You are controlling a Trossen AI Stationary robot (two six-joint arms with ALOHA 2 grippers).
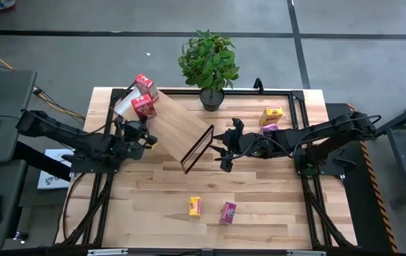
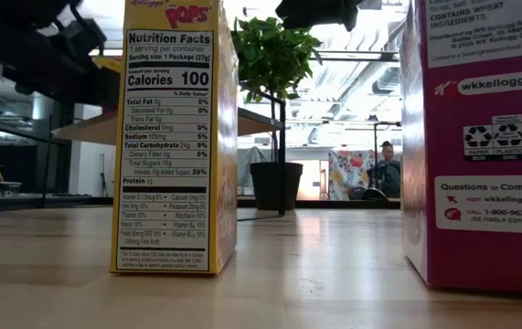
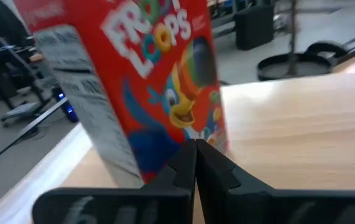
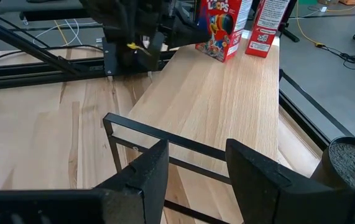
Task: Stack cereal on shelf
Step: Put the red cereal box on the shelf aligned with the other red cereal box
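The shelf [image 1: 181, 121] is a slanted light-wood board on a black wire frame [image 4: 165, 146]. Two red cereal boxes [image 1: 144, 84] [image 1: 143, 105] stand on its far-left end. In the right wrist view they show as the red boxes [image 4: 267, 25] [image 4: 221, 25]. My left gripper [image 1: 148, 136] is shut, just short of the nearer red box [image 3: 158, 81]. My right gripper [image 1: 220, 144] holds the black wire frame at the shelf's lower end. A yellow box [image 1: 195, 206] and a magenta box [image 1: 228, 212] stand on the table's near part. Another yellow box [image 1: 273, 112] and magenta box [image 1: 269, 129] lie at the far right. My left gripper [image 3: 196, 149] has its shut fingertips right before the lower front face [image 3: 165, 149] of the nearer red box. They come at it roughly level from the table's near side. I cannot tell whether they touch it.
A potted plant [image 1: 210, 67] stands at the table's far edge behind the shelf. Black rails [image 1: 298, 107] frame the tabletop. In the low view the yellow box [image 2: 174, 137] and the magenta box [image 2: 480, 137] fill the foreground, and a person [image 2: 387, 169] sits in the room beyond.
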